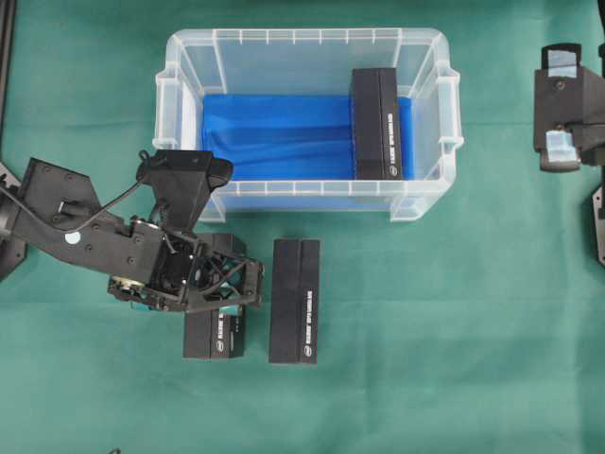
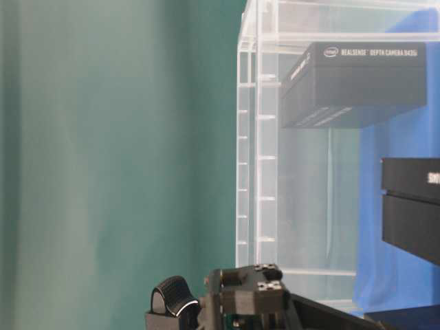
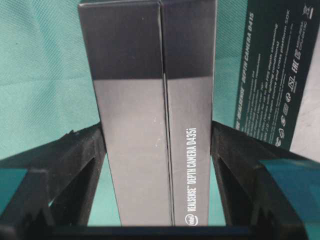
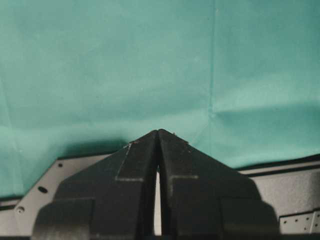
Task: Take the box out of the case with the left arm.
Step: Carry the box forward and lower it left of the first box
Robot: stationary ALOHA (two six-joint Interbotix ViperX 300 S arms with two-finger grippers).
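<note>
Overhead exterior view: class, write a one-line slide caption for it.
Left gripper clasps a black box on the green cloth beside another; a third stays in the case.

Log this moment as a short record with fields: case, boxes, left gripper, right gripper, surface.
case: clear plastic tub with a blue lining, standing on the cloth
box in case: one black box at the right end of the tub
boxes outside: two black boxes in front of the tub, the left box and the right box, side by side and apart
left gripper: closed on the left box, fingers against its two sides
right gripper: shut, holding nothing, away from the tub
surface: green cloth
</note>
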